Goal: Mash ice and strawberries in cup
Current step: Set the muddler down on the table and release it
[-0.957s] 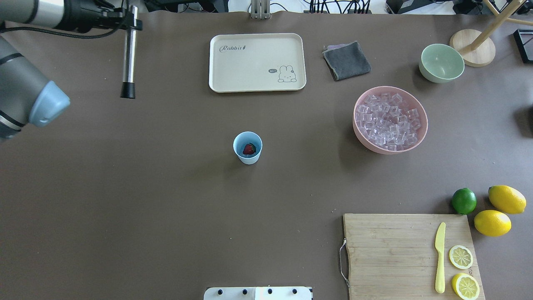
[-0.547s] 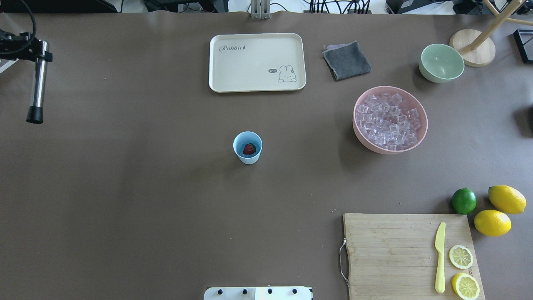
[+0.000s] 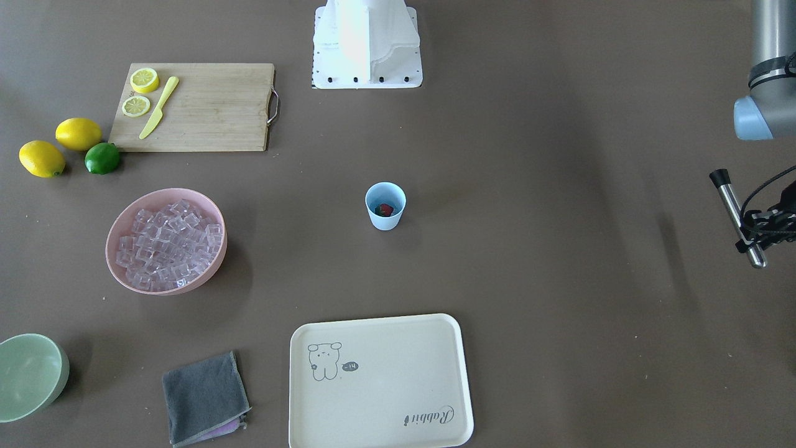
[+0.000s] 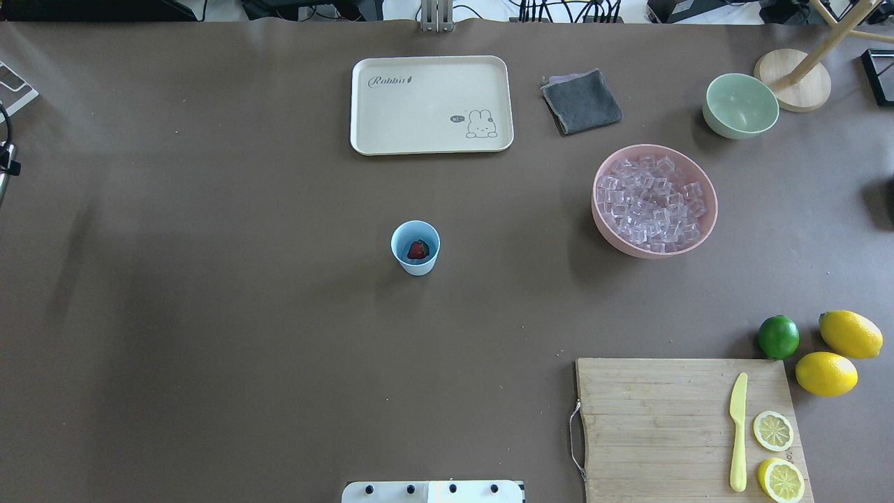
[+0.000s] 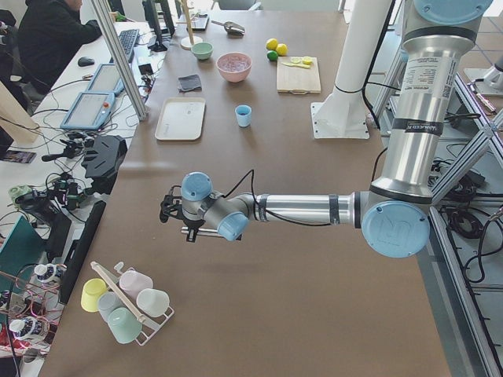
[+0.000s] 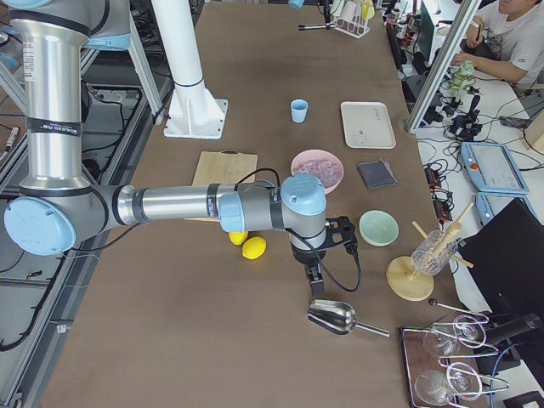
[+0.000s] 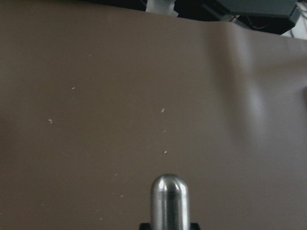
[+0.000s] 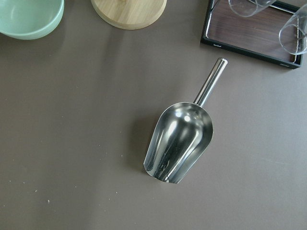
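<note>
The light-blue cup [image 4: 415, 248] stands mid-table with one red strawberry [image 4: 418, 250] inside; both also show in the front view, the cup [image 3: 385, 206] and the strawberry [image 3: 386, 210]. The ice [image 4: 653, 199] fills the pink bowl [image 4: 709, 223], far right of the cup. My left gripper [image 3: 748, 231] is shut on a steel muddler [image 3: 734, 208] with a black tip, far off the cup near the table's left end. Its round steel end shows in the left wrist view [image 7: 169, 201]. My right gripper [image 6: 313, 274] hangs over a steel scoop [image 8: 180, 141]; I cannot tell whether it is open.
A cream tray [image 4: 431, 105], grey cloth [image 4: 581, 101] and pale green bowl [image 4: 740, 105] lie at the far side. A cutting board [image 4: 688, 426] with a yellow knife and lemon slices, a lime [image 4: 778, 337] and two lemons sit front right. A cup rack [image 5: 126, 302] stands near the left arm.
My left arm has swung the muddler left, from the far-left table area almost out of the overhead view. The cup, strawberry and ice have not moved.
</note>
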